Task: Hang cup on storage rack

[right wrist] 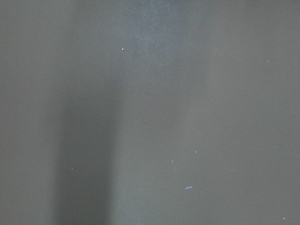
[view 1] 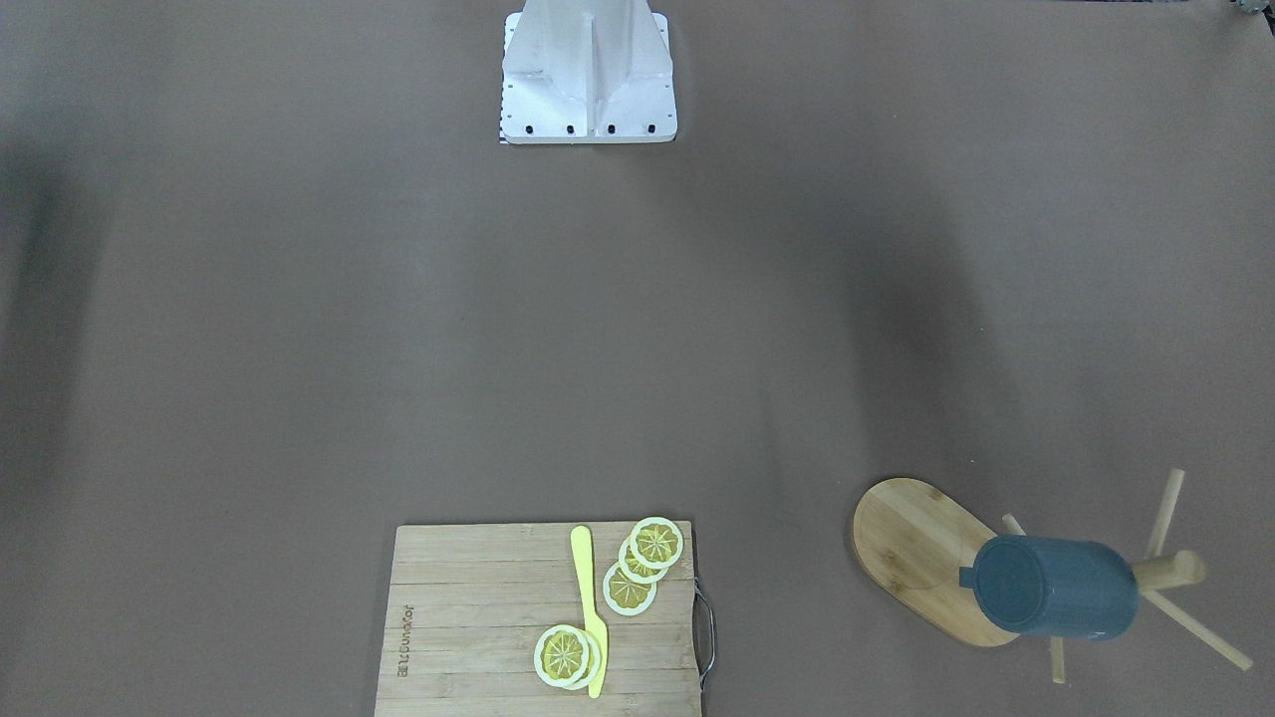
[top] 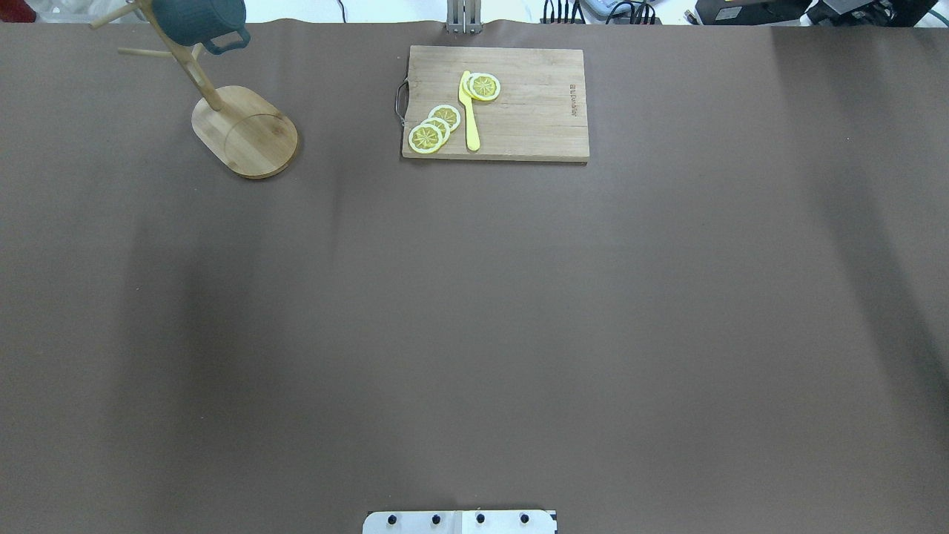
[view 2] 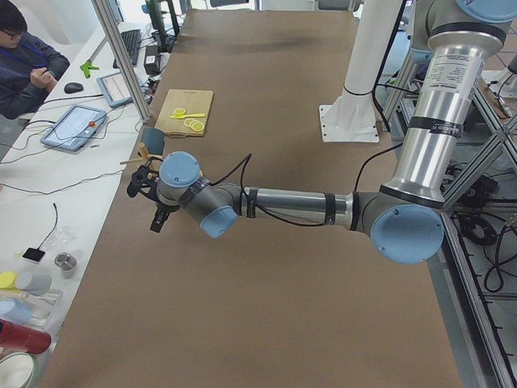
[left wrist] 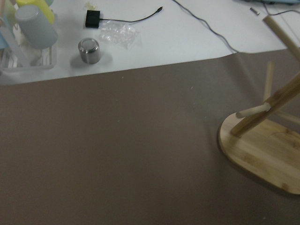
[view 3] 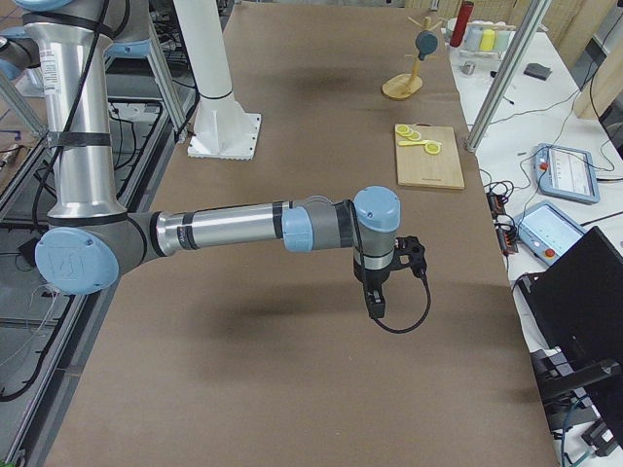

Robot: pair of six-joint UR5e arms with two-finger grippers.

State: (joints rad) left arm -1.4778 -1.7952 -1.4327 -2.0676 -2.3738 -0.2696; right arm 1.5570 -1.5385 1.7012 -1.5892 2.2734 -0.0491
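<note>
- The cup hangs high on the storage rack, lower right of the front-facing view.
- The cutting board carries a burned-in brand mark, too small to read.
- Jaws of both arms: cannot tell whether wide or narrow.

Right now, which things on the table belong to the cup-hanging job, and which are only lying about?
For the job: cup, hanging on the storage rack.
Lying about: cutting board, with lemon slices and a yellow knife on it.
</note>
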